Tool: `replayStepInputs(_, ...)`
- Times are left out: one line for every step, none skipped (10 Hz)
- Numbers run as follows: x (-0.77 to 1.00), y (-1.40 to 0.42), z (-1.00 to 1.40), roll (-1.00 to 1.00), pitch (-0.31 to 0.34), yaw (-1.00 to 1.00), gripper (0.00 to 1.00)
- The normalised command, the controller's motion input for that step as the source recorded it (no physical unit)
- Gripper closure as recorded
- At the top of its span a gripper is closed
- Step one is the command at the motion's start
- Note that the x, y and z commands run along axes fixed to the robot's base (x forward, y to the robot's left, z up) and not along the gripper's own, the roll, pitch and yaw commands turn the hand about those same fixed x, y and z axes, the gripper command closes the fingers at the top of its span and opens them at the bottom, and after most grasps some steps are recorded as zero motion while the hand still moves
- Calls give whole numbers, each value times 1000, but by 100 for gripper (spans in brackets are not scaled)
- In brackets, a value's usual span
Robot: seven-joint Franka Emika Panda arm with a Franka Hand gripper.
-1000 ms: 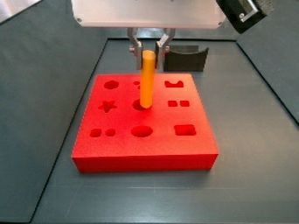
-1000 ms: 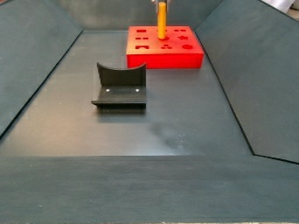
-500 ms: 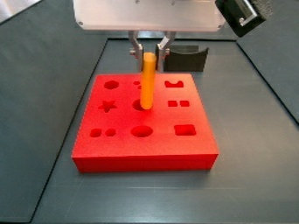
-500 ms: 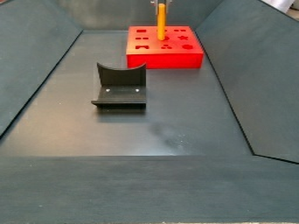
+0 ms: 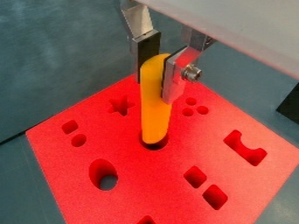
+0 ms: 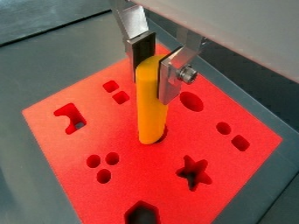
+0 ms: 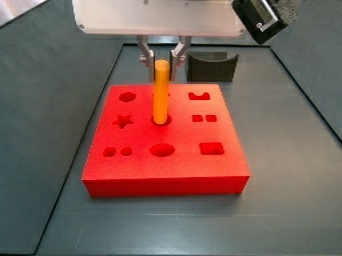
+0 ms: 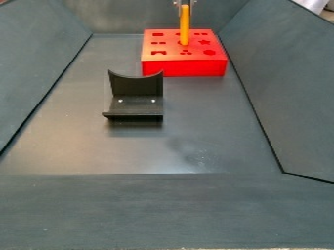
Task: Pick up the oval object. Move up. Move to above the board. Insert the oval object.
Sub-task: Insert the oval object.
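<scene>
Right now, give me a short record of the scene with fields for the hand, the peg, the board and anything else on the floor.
hand: hand above the board's middle, fingers closed on the peg's top
peg: oval object upright, orange-yellow, lower end in the central recess
board: board bright red, flat on the dark floor, other recesses unfilled
insertion depth: cannot tell
other item: fixture dark, standing apart from the board
</scene>
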Motion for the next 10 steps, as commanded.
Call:
replayStepInputs(120,-74,-100,0,0,-6,100)
replayStepInputs(83,-69,-60,3,0,0,100)
replayStepInputs(69,-54,-69,11,0,0,100)
replayStepInputs(40,-66,-83,21,0,0,100)
replayStepInputs(43,-109,-100,47,0,-3,100)
replayStepInputs(69,-131,-111,61,0,-3,100)
replayStepInputs(123,-157,-137,46,0,-20,100)
replayStepInputs(117,-134,-151,34,0,-20,100)
replayStepInputs(114,-91,-189,21,0,-17,100)
replayStepInputs(9,0,-580,31,-23,-43,100)
